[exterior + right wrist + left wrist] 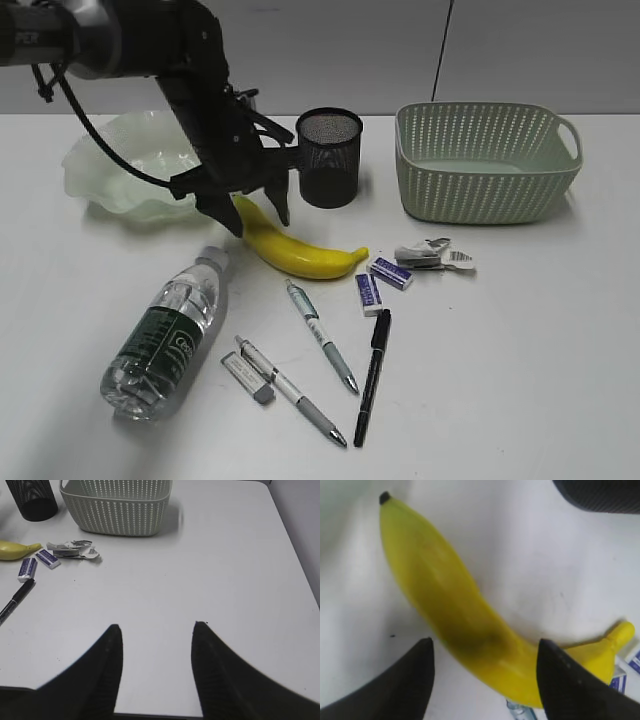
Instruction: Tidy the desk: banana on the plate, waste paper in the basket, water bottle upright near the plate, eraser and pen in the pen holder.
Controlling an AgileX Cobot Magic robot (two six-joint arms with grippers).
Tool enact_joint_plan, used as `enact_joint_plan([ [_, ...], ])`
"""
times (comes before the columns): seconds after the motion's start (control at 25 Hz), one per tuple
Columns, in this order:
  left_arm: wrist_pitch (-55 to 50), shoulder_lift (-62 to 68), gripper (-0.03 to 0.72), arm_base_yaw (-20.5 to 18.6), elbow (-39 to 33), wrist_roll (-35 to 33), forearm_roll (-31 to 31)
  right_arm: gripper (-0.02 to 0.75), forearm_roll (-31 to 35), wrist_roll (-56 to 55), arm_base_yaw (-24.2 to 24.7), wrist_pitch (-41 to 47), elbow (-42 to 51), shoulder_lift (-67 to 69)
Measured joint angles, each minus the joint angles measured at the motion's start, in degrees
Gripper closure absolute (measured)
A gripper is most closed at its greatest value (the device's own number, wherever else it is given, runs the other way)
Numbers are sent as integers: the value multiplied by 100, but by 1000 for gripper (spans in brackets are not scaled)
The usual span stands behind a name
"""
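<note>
— Yellow is seen under the left gripper (243, 205) in the exterior view: the banana (300, 250) lies flat on the table (520, 350), long axis slanting from upper left to lower right, its upper end between the spread fingers. Can contact be made out?

— It cannot. The plate (120, 175) lies just left of that arm and is seen empty; nothing can be made out in the pen holder (330, 155) or the basket (485, 160). The water bottle (165, 335) lies on its side.

— In the left wrist view?

— The banana (465, 615) is crossed between two parted fingers (400, 685), so a straddling grasp is judged ready.

— And the right wrist view?

— The right gripper (155, 630) is held open over bare table, well apart from the waste paper (75, 550); the left arm is clearly nearer.
</note>
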State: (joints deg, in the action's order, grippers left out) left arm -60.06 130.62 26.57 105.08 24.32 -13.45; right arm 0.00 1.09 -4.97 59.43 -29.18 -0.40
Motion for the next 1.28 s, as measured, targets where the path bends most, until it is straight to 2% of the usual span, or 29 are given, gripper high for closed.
enact_joint_plan([
  [0.36,-122,562,208,0,456,39,30,370,0,0,0,0,0,0],
  [0.48,-182,651,280,0,533,54,-5,370,0,0,0,0,0,0],
  [0.56,-200,659,364,0,536,58,-9,370,0,0,0,0,0,0],
  [0.8,-271,659,360,0,700,58,-29,370,0,0,0,0,0,0],
  [1.04,-888,659,360,0,1500,58,-62,370,0,0,0,0,0,0],
  [1.28,-946,285,360,0,2049,62,-56,370,0,0,0,0,0,0],
])
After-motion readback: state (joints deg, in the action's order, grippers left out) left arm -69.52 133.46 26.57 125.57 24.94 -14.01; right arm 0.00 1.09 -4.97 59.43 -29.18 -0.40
